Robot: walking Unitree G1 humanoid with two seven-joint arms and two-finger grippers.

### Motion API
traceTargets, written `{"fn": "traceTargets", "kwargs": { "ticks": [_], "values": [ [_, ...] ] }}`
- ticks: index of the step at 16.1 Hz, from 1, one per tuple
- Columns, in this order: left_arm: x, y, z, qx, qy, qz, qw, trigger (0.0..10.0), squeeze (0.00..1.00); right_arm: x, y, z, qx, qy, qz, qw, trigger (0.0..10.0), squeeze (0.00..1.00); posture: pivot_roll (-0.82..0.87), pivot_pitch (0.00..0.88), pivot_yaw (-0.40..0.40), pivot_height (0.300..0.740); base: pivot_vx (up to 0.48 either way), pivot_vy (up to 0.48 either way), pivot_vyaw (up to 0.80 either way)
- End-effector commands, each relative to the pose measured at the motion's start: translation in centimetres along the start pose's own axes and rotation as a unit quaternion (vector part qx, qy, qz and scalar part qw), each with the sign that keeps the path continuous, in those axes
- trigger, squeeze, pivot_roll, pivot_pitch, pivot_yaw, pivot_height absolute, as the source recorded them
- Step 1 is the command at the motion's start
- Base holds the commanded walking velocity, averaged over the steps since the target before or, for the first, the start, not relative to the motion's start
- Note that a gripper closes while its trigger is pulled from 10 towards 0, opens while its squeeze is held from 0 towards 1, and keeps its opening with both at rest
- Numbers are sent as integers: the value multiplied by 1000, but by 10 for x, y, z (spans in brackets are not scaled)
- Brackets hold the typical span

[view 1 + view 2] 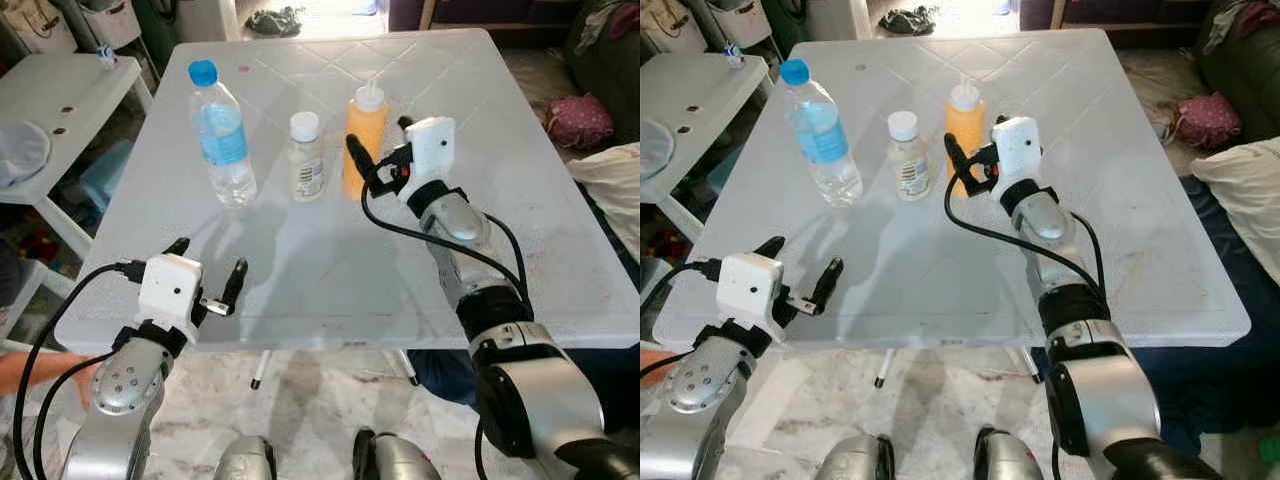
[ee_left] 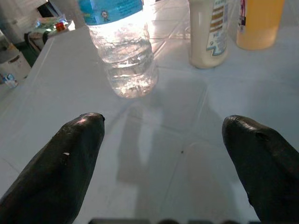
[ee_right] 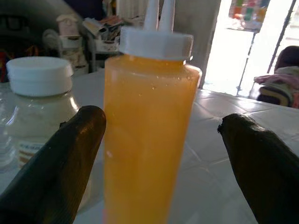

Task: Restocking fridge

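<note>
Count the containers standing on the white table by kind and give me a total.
Water bottle: 1
White-capped jar: 1
Orange squeeze bottle: 1
Total: 3

Head stereo pair looks down and forward over the white tiled plastic table, the 2 eyes sharing it with slight offset, while left wrist cam sits low facing the clear blue-capped water bottle and right wrist cam close on the orange white-capped squeeze bottle.
</note>
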State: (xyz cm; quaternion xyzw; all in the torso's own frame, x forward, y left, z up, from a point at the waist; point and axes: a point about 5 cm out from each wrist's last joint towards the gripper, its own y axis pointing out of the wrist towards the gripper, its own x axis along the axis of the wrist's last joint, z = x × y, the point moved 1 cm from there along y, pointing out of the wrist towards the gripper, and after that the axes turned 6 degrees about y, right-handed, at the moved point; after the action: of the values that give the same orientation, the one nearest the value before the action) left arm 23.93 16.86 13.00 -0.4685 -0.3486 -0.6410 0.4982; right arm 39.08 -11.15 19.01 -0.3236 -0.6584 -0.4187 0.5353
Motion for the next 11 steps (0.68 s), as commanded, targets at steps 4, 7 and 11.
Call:
{"fn": "traceTargets", "kwargs": {
  "ticks": [4,7,11],
  "values": [
    [3,-3,0,-8,8,4,1000,10000,0,11,10,-2,9,-27,-7,1000,10000,0,229,171,54,740,0,0,0],
    [3,-3,-1,-10,8,5,1000,10000,0,20,18,-8,13,-38,-4,999,10000,0,232,174,50,740,0,0,0],
    [3,-3,-1,-9,9,7,1000,10000,0,32,28,1,49,-36,-20,998,10000,0,237,174,47,740,0,0,0]
  ]
}}
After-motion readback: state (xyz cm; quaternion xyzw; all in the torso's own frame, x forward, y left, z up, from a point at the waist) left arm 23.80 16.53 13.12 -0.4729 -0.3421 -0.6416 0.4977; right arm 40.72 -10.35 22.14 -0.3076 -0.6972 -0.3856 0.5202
